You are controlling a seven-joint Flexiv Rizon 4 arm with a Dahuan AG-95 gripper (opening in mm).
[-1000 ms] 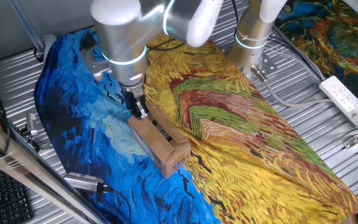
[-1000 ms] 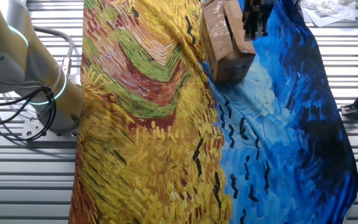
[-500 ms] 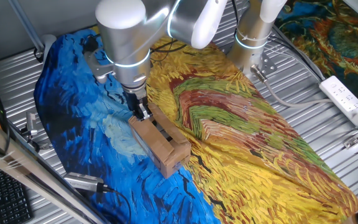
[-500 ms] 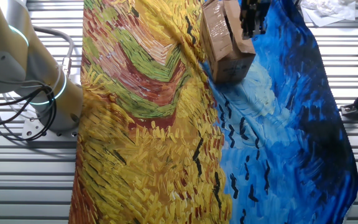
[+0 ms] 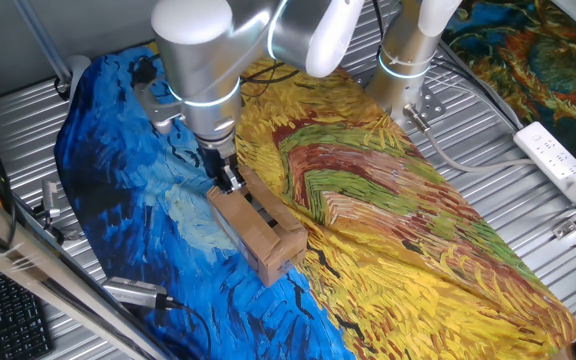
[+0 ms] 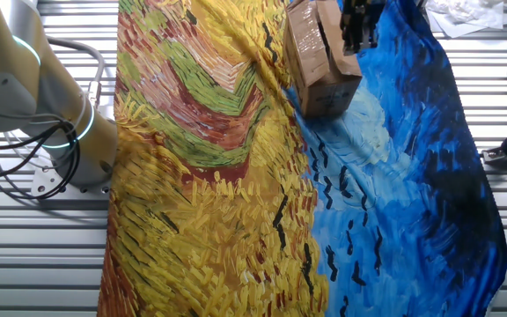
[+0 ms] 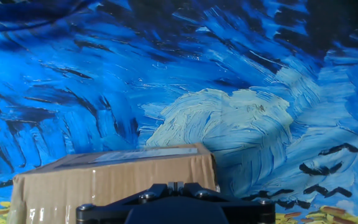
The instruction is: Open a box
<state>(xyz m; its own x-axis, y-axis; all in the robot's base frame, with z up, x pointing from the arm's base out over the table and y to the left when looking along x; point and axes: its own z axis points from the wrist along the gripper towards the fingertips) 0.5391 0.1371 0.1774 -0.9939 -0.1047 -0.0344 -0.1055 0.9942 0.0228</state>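
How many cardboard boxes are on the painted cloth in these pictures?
1. The box lies where the cloth's blue and yellow parts meet, right below the gripper. No other box shows.

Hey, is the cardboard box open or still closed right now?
Open: the cardboard box has its top flaps apart, a dark gap showing; gripper at one end.

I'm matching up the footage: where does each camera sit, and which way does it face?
One fixed view: high, past the blue end of the cloth; shows arm, gripper, box.
The other fixed view: overhead from the opposite side; arm base, box at top.
Hand view: low, facing the cloth over the box.
All share the box.
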